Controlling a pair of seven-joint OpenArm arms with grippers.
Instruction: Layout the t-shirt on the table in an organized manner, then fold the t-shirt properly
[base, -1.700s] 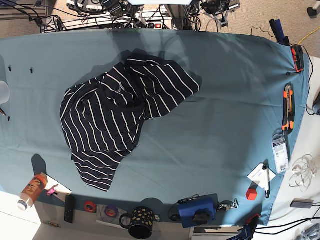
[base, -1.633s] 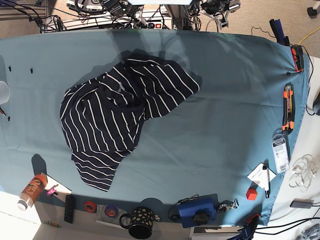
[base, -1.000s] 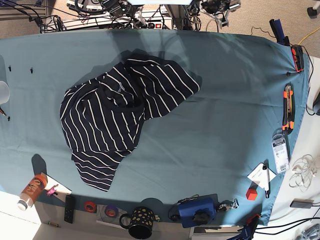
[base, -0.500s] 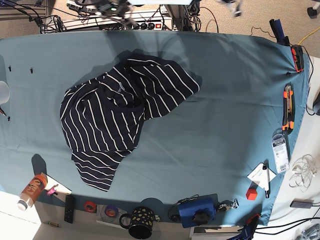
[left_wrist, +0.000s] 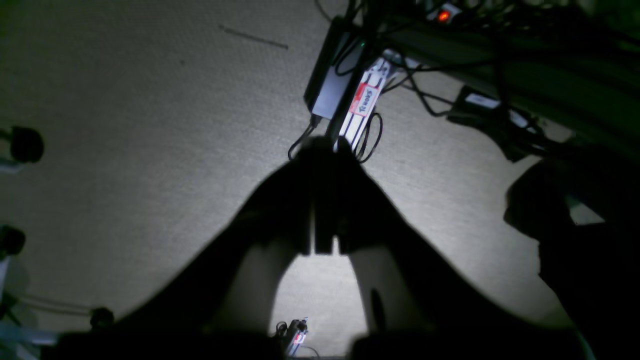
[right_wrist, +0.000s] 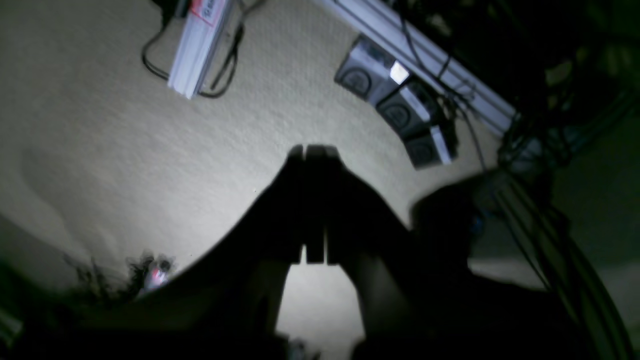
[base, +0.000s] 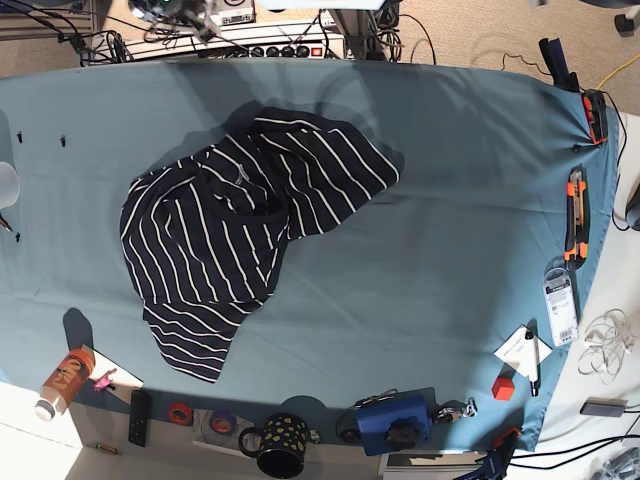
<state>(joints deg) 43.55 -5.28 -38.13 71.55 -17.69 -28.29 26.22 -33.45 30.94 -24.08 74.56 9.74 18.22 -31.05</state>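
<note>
The t-shirt (base: 235, 235) is being left crumpled on the table (base: 450, 220), out of both wrist views and nowhere near either set of fingers. The left gripper (left_wrist: 322, 150) and right gripper (right_wrist: 312, 150) are being held over bare carpet, fingers pressed together on nothing. A power strip (left_wrist: 362, 102) is being framed just beyond the left fingertips.

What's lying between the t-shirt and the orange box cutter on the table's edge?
Nothing: in the base view only bare teal table separates the t-shirt from the box cutter.
</note>
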